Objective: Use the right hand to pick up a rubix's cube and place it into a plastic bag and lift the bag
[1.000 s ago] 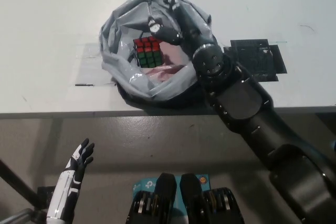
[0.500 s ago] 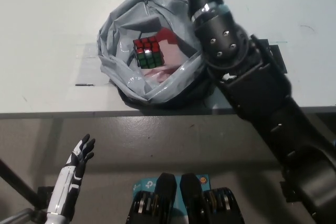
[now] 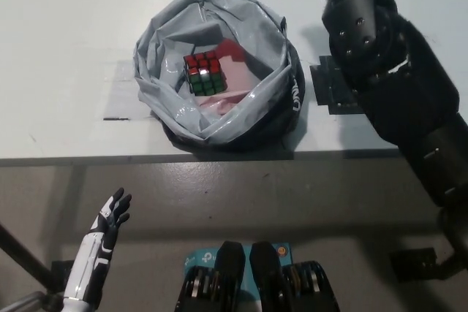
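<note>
Rubik's cube (image 3: 204, 73) sat inside the plastic bag (image 3: 216, 69), on the bag's floor near its middle, with red squares on its upper face and green ones, plus a white patch, on the side turned toward the tabletop's near edge. A pink patch showed just to the right of it in the bag, too unclear to identify. The bag was grey and crumpled, its mouth rolled open into a thick ring, and it rested on the white tabletop (image 3: 66, 42) close to the near edge, about midway along it. A darker underside of the bag showed along its near side.

The black right arm (image 3: 387, 78) rose along the right side of the tabletop and ran out past the top edge of the picture, so the right robot hand was cut off and its fingers could not be judged. A dark mat (image 3: 330, 88) lay partly hidden beneath that arm, just right of the bag.

The white left robot hand (image 3: 110, 218) rested low, below the tabletop's near edge toward the left, fingers spread and holding nothing.
</note>
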Motion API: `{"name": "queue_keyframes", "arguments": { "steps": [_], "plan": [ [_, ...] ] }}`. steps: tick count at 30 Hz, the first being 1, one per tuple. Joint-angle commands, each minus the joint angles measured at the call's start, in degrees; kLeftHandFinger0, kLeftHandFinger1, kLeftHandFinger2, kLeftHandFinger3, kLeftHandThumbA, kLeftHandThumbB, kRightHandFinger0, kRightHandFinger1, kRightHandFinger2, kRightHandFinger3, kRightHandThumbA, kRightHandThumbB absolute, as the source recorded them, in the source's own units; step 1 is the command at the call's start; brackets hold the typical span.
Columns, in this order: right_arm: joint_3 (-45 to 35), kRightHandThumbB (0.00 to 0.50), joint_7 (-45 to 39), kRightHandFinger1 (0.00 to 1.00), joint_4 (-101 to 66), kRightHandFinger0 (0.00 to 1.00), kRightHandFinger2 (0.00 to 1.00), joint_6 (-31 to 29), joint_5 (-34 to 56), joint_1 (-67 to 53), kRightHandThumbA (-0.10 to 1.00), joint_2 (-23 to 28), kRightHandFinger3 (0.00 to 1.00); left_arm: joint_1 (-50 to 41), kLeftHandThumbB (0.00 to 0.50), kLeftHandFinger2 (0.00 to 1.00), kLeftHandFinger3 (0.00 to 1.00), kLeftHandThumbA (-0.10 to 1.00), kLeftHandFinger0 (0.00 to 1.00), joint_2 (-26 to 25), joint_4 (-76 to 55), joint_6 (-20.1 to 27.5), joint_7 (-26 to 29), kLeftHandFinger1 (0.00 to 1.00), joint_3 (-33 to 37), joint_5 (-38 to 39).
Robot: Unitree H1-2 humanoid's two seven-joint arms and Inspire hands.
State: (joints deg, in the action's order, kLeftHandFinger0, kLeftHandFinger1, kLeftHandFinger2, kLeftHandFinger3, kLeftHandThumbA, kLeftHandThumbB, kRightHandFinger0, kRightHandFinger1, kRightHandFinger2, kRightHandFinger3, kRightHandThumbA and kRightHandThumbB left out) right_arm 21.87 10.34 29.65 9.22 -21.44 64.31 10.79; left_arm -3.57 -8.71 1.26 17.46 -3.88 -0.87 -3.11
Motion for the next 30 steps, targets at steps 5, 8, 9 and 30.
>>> {"name": "queue_keyframes", "arguments": {
  "steps": [5,8,9,30],
  "plan": [
    [-0.65,0.496,-0.77,1.0,8.73,1.0,1.0,-1.02,-2.87,1.6,0.74,0.07,1.0,0.03,0.233,1.0,1.0,1.0,1.0,-0.62,-0.57,2.12,-0.57,1.0,0.0,1.11],
    [-0.09,0.5,-0.38,1.0,11.97,1.0,1.0,-1.63,-3.62,1.82,0.77,-0.61,1.0,0.04,0.234,1.0,1.0,1.0,1.0,-0.61,-0.6,1.96,-0.56,1.0,0.01,1.07],
    [0.11,0.5,-0.5,1.0,12.73,1.0,1.0,-1.35,-3.74,1.82,0.78,-0.87,1.0,0.0,0.236,1.0,1.0,1.0,1.0,-0.57,-0.63,1.82,-0.58,1.0,0.04,1.1],
    [-5.14,0.5,-12.56,1.0,12.94,1.0,1.0,-1.82,4.32,0.35,1.0,-3.23,1.0,0.11,0.218,1.0,1.0,1.0,1.0,-0.8,-0.64,1.35,-1.17,1.0,0.15,0.96]
  ]
}}
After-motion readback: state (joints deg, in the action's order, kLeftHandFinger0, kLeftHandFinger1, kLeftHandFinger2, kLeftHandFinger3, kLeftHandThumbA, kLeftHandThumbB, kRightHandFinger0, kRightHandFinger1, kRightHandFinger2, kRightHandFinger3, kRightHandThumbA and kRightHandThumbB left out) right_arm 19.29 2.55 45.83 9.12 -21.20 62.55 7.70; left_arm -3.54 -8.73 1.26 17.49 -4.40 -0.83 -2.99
